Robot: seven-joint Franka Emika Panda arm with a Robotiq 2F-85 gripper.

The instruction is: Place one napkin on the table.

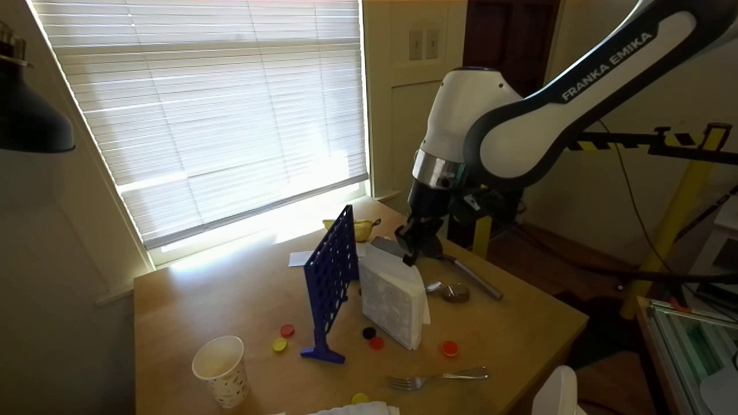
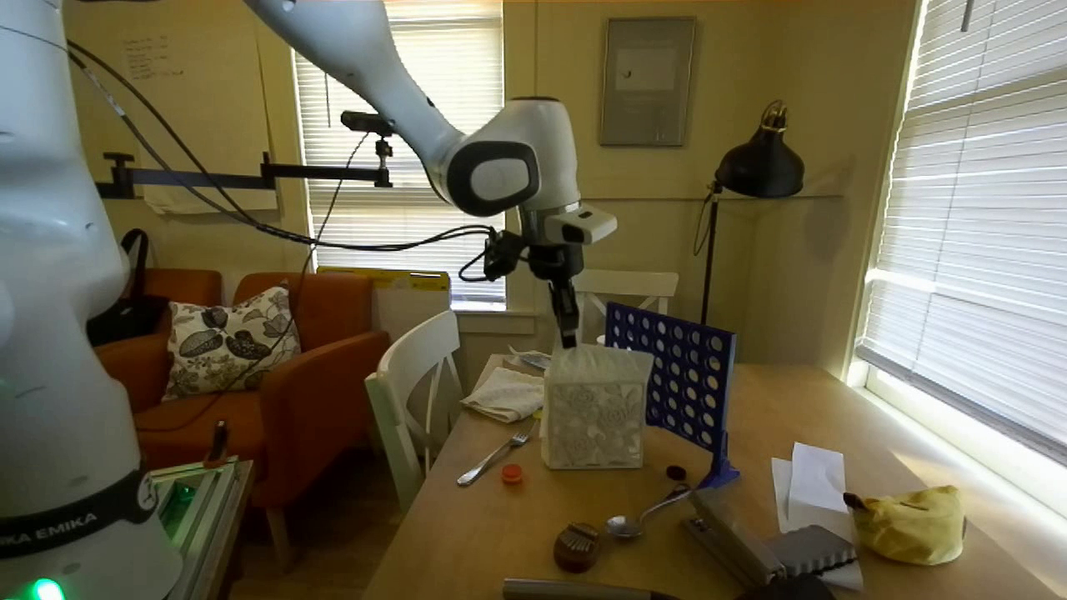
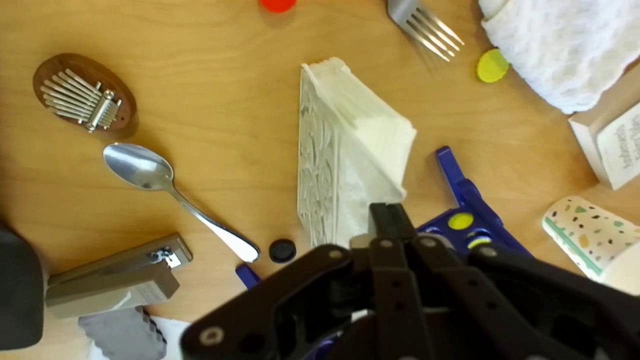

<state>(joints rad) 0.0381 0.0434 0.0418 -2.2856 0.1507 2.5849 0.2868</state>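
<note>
Daylight is blazing through the lowered blind (image 1: 230, 115), and below it spreads the bench (image 1: 219, 300), tan, smooth and busy with clutter. My white arm (image 1: 522, 147) bends down over it. Up stands the blue grid rack (image 1: 331, 271), upright, close alongside the white napkin holder (image 2: 596, 425). And there are the napkins (image 3: 385, 130), stacked on edge inside that holder, their pale layers facing me in the wrist view, just behind its patterned wall! Here's my end effector (image 3: 388, 212), aimed down at the holder's top, fingers together. Are the tips touching it? I can't tell from these angles. Across on the opposite side of the rack, the speckled paper cup (image 1: 222, 372) stands upright. The fork (image 1: 435, 377) lies flat near the holder, then comes the spoon (image 3: 155, 175), and just beside its bowl, the wooden thumb piano (image 3: 85, 95). Smallest of the lot: a red disc (image 2: 512, 473) near the fork, and a black disc (image 3: 282, 250) just beside the tip of the spoon's handle.
</note>
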